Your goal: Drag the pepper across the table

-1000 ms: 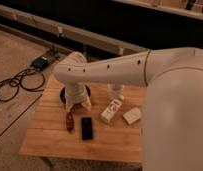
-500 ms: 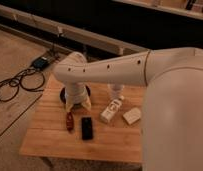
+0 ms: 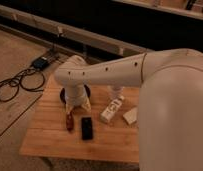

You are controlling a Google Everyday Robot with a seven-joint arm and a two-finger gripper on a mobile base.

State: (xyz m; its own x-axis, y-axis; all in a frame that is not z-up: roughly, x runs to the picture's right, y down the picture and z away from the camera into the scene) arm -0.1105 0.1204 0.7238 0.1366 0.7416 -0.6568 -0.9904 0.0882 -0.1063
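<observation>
Claw (image 3: pixel 78 104) well above pepper (image 3: pixel 69 121) on worktop (image 3: pixel 47 141).
Grip state: part open. Risk: rightward drag shoving black slab (image 3: pixel 86 128) just beside.

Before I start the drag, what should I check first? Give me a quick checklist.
1. Is the pepper lying in view on the table? ok.
2. Is the end effector just above the pepper's far end? not ok.
3. Is the end effector touching the pepper? not ok.
4. Is the path toward the black slab, close beside the pepper, free? not ok.
5. Is there bare wood on the pepper's other side? ok.
</observation>
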